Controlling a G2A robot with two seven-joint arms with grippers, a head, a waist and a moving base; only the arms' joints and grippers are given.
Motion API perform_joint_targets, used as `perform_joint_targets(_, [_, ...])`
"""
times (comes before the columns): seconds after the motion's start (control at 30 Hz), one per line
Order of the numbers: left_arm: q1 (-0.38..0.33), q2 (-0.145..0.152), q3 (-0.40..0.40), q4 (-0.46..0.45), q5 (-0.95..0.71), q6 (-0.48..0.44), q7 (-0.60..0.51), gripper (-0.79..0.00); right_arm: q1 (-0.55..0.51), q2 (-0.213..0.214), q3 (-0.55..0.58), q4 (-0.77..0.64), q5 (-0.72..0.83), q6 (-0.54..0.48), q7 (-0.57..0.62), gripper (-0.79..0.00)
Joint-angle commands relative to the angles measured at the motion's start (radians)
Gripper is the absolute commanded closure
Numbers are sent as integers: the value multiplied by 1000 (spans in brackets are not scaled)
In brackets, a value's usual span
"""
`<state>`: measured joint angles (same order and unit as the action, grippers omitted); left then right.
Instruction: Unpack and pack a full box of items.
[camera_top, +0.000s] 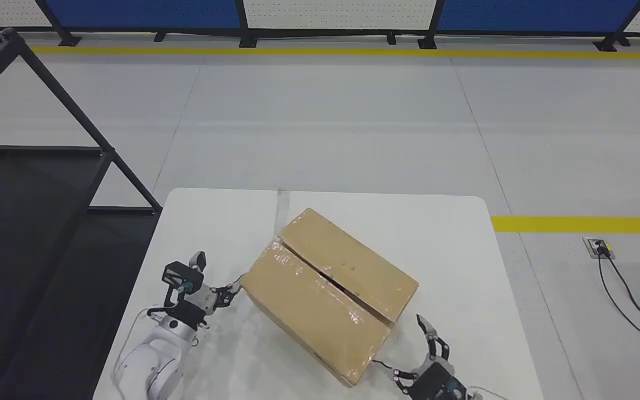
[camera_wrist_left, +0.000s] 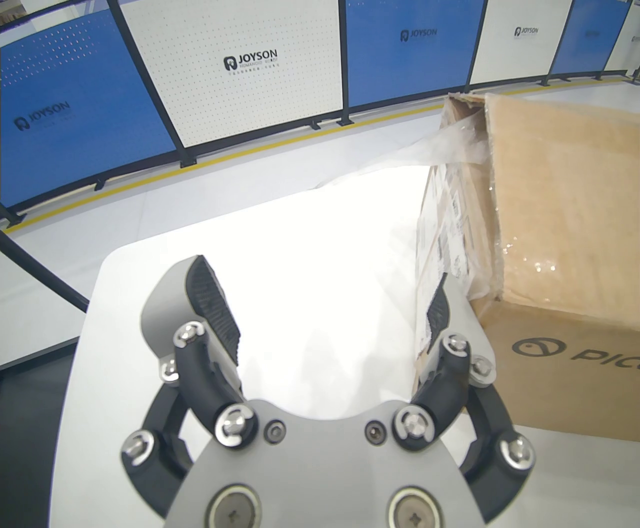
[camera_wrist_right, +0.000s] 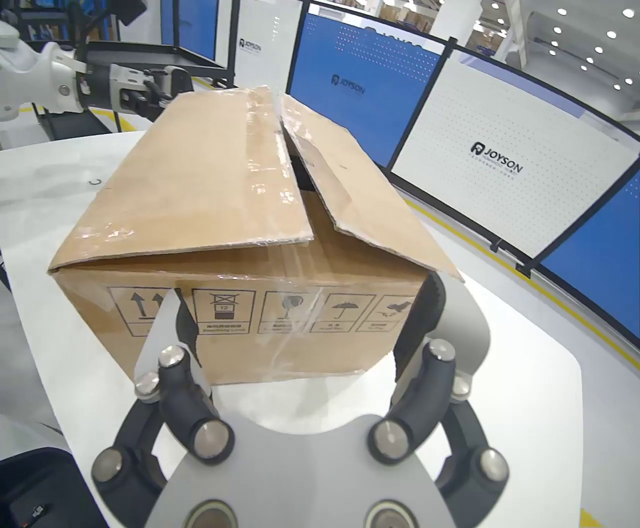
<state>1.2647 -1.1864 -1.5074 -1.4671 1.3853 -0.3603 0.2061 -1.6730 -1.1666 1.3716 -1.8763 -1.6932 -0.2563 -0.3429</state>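
Observation:
A brown cardboard box (camera_top: 330, 292) lies at an angle on the white table (camera_top: 220, 225); its taped top flaps (camera_wrist_right: 280, 165) are mostly down, with a gap along the seam. My left gripper (camera_top: 215, 283) stands open at the box's left end, one finger (camera_wrist_left: 442, 312) close against the labelled side (camera_wrist_left: 450, 235). My right gripper (camera_top: 412, 352) stands open at the box's near right end, facing the side with printed handling symbols (camera_wrist_right: 270, 312). In the right wrist view my left gripper (camera_wrist_right: 145, 97) shows beyond the far end of the box. The box's contents are hidden.
A dark metal rack (camera_top: 50, 200) stands left of the table. Blue and white partition panels (camera_top: 340, 15) line the far floor behind a yellow line. Bare tabletop lies behind the box and to its right.

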Motion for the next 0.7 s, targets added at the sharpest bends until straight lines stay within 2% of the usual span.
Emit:
perform_joint_targets(0.0, [8,0,-1,-3,-8,-2,7,-785,-14,-1,7,-11,12,27,27,-785])
perform_joint_targets(0.07, [14,1,-1,-6,-11,-2,13,-785,-22,1,7,-19,-1,6,35,-785])
perform_joint_targets(0.23, [16,0,5,-3,-20,-1,19,-785,-64,16,38,-22,-40,-111,-53,-785])
perform_joint_targets(0.33, [8,-1,13,2,-25,-2,16,-785,-88,22,40,-37,-73,-144,-80,-785])
perform_joint_targets(0.53, [-3,-2,29,2,-27,-4,21,-785,-77,17,-16,-35,-46,-129,-67,-785])
perform_joint_targets(0.67, [-5,-1,32,2,-29,-13,25,-785,-48,8,-65,-22,-24,-77,-34,-785])
